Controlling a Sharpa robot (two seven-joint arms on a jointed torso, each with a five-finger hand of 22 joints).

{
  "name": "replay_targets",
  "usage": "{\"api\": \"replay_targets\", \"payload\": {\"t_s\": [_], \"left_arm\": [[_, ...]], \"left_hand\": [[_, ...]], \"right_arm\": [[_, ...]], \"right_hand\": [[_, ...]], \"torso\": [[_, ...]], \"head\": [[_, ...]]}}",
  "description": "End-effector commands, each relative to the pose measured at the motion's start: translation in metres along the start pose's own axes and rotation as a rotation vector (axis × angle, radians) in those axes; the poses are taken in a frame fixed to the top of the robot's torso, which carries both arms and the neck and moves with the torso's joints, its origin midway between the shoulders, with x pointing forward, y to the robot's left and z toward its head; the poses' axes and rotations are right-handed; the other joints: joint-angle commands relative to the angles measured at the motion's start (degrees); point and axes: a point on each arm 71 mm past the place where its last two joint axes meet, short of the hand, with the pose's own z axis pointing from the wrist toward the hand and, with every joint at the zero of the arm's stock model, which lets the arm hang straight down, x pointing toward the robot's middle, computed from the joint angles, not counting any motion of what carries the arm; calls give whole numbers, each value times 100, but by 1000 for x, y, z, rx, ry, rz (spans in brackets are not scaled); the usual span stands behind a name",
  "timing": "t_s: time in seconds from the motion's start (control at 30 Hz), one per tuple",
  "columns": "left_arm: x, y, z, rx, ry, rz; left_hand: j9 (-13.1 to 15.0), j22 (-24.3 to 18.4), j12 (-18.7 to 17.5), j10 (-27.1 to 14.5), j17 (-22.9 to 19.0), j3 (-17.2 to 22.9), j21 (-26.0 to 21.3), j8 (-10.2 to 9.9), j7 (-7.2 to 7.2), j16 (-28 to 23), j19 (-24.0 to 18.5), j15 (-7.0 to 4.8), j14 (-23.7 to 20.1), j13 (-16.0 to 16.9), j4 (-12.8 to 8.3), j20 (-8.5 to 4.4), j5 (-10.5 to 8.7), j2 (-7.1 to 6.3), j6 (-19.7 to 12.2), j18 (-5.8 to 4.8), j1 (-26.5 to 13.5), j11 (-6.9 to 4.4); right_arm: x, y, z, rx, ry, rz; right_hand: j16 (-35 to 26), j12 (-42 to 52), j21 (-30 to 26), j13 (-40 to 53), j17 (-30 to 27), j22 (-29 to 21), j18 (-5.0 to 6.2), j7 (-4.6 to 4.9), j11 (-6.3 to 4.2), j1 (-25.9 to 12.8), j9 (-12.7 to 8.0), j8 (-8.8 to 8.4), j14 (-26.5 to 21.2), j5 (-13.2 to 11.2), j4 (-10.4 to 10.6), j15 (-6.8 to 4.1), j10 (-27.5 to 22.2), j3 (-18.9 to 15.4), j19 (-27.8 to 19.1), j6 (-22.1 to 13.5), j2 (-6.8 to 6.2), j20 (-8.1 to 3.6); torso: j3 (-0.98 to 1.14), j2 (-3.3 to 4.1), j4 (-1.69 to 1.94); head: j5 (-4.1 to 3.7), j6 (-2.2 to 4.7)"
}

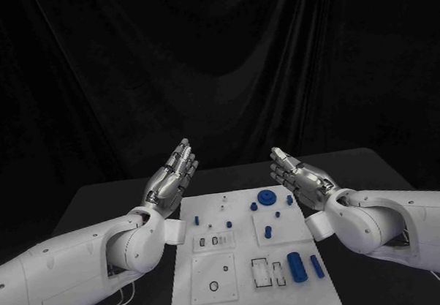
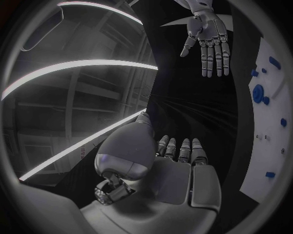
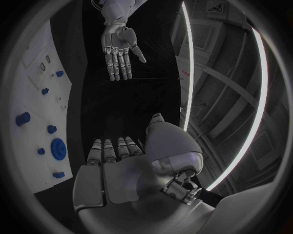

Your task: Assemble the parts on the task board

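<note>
Left hand [image 1: 173, 178]: raised above the worktop [image 1: 109, 201] just off the far-left corner of the task board [image 1: 254, 296], fingers straight and together, pointing away from the robot, palm turned inward. It grasps nothing and touches nothing. The right wrist view confirms this: the left hand [image 3: 120, 51] hangs flat and released, clear of the board.

Right hand [image 1: 299, 176]: raised opposite, just off the far-right corner of the board, fingers extended and slightly spread, palm facing the left hand. It likewise holds nothing; the left wrist view shows the right hand [image 2: 209, 41] released, well apart from any part.

Task board: a white plate lying flat at the middle of the black worktop, between the two forearms, its long side running near to far. The blue parts rest on it untouched. A large round blue part [image 1: 266, 196] sits at the far end, with several small blue pegs beside it. Two long blue cylinders [image 1: 298, 266] lie at the near right, beside rectangular recesses. A ring-shaped outline [image 1: 212, 287] marks the near-left panel.
</note>
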Motion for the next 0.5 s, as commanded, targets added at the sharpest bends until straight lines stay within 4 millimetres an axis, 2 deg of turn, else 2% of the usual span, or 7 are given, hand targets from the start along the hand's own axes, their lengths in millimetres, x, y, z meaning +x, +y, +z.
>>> {"api": "replay_targets", "payload": {"t_s": [0.03, 0.23, 0.3, 0.37, 0.43, 0.47, 0.5], "left_arm": [[-1, -12, -2, 136, 12, 73], [-5, -19, -10, 181, 115, 169], [-7, -20, -13, 186, 125, 182], [-9, -23, -16, 199, 138, 204], [-10, -25, -20, 217, 168, 261], [-10, -26, -21, 221, 175, 274], [-10, -27, -24, 233, 197, 318]], "left_hand": [[3, -9, -38, 1, -5, -13, -33, 16, 5, -21, 5, -906, -2, -7, -1, -388, -40, 19, 14, 74, 71, -25], [7, -9, -38, 1, -5, -3, -33, 20, 82, -21, 5, -809, -2, -7, -6, -309, -157, 23, 40, 62, 205, 87], [11, -9, -38, 1, -5, -3, -33, 25, 126, -21, 5, -786, -2, -7, -5, -286, -155, 21, 68, 61, 243, 110], [12, -9, -38, 1, -5, -1, -33, 26, 164, -21, 5, -761, -2, -7, -4, -265, -130, 24, 79, 59, 269, 138], [21, -9, -38, 1, -5, 14, -33, 34, 198, -21, 5, -705, -2, -7, -11, -202, -24, 3, 141, 59, 399, 170], [23, -9, -38, 1, -5, 30, -33, 35, 221, -21, 5, -653, -2, -7, -3, -125, 46, 2, 164, 75, 488, 201], [27, -9, -38, 1, -5, 36, -33, 40, 235, -21, 5, -613, -2, -7, -6, -59, 101, 3, 198, 101, 550, 216]], "right_arm": [[0, 4, -2, -15, 46, -30], [-8, 14, -6, -47, 57, -81], [-10, 18, -8, -55, 65, -116], [-14, 25, -10, -66, 69, -195], [-20, 35, -12, -75, 59, -314], [-21, 37, -12, -76, 58, -337], [-24, 44, -13, -73, 57, -422]], "right_hand": [[-25, -28, -22, -9, -9, -9, 79, 115, 117, 102, -8, -22, -2, 6, -7, -713, 4, -27, -2, 0, -25, -73], [-25, -28, -22, -9, -9, -9, 37, 263, 263, 352, -8, -22, -2, 84, -19, -536, 4, 18, -2, 0, -88, 43], [-25, -28, -22, -9, -9, -9, -19, 414, 466, 578, 7, -6, -2, 279, -32, -313, 4, 81, -2, 47, -97, 209], [-25, -28, -22, -9, -9, -9, -93, 437, 632, 801, 10, -4, -2, 513, -74, -53, 4, 135, -2, 58, -135, 396], [-25, -15, 77, 0, -9, 60, -203, 382, 836, 1223, 46, 39, -2, 1053, -187, 552, 17, 209, 86, 196, -256, 876], [-25, -1, 186, 10, -9, 137, -207, 383, 885, 1298, 58, 54, -2, 1160, -205, 593, 30, 223, 183, 243, -272, 945], [80, 131, 709, 66, 75, 423, -202, 447, 1126, 1608, 82, 86, 136, 1331, -133, 686, 177, 288, 961, 409, -293, 1045]], "torso": [[-5, 84, 51], [13, 179, 121], [19, 212, 131], [19, 237, 146], [16, 254, 163], [15, 262, 169], [9, 275, 183]], "head": [[28, -101], [51, -259], [54, -292], [46, -357], [36, -445], [31, -460], [19, -539]]}}
